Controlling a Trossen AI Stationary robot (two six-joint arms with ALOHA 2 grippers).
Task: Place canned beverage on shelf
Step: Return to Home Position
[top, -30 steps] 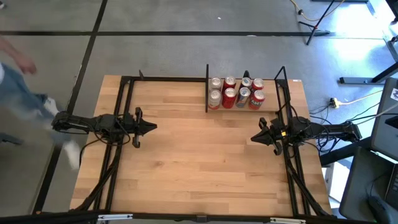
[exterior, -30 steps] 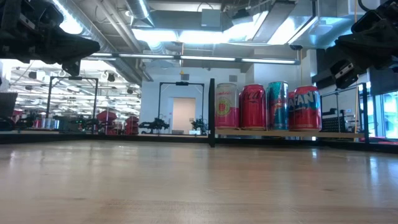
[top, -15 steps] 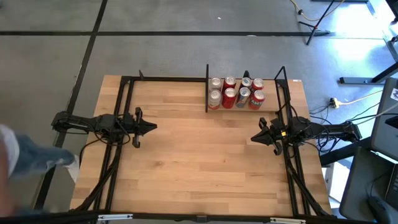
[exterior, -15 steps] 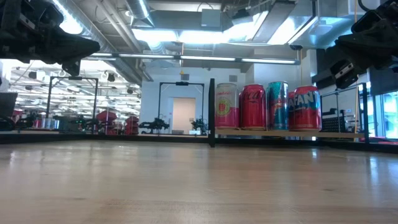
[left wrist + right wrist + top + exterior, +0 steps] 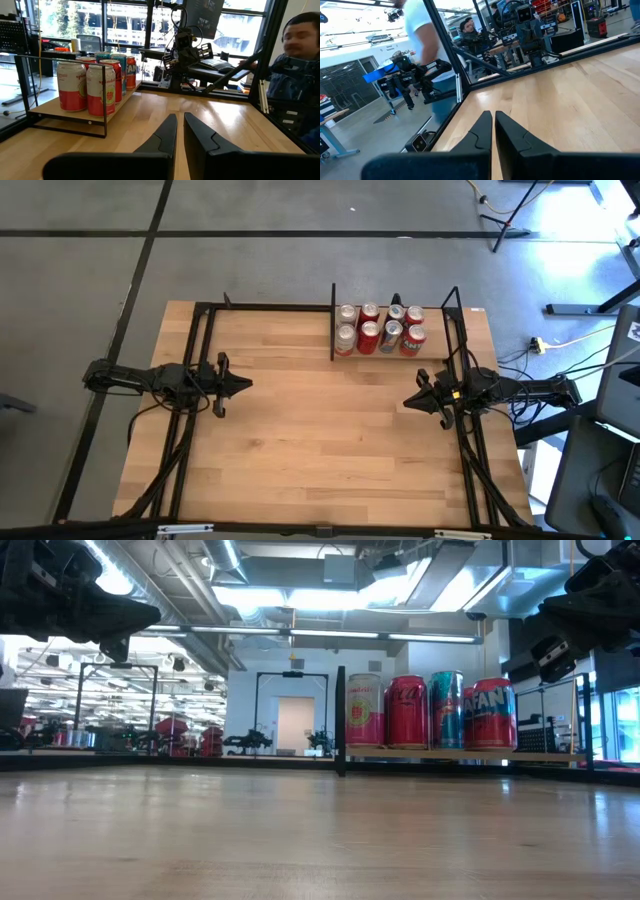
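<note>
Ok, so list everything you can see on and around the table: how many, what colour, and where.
Table: one, light wood, under both arms.
Shelf: one, light wood ledge with black frame, at the table's far edge, toward the right arm's side.
Cans: eight, in two rows of four on the shelf; the row facing the table's middle reads pink, red, teal, red-and-blue.
People: at least two, beyond the table; one in a white top, one in a dark top.
Left claw: one, black, shut, raised over the table's left part.
Right claw: one, black, shut, raised over the table's right part.
</note>
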